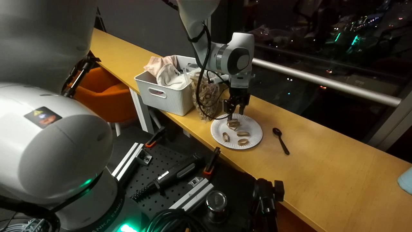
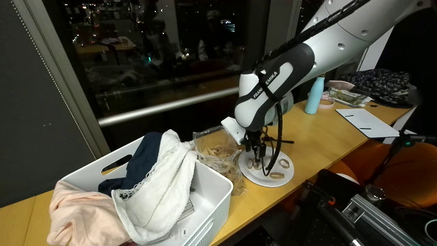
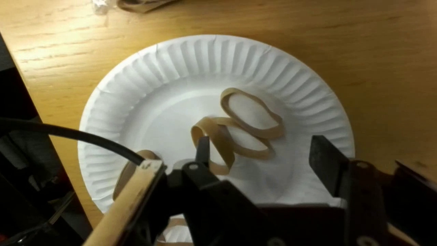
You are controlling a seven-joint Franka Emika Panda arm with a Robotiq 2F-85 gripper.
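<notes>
In an exterior view: several rubber bands (image 1: pixel 243 134) lie on the paper plate (image 1: pixel 256 132), beneath the claw (image 1: pixel 236 116) | in an exterior view: the clear bag (image 2: pixel 223 162) stands beside the plate; some bands out, most apparently bagged | wrist view: claw fingers (image 3: pixel 326 164) apart, clamping nothing; contact with a band unclear.

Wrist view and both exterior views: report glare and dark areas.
Wrist view: glare brightens the table at upper left, the end effector shows nearly black; in an exterior view, a green light at the bottom edge looks blown out; in both exterior views, the window is dark, dotted with bright specks.
</notes>
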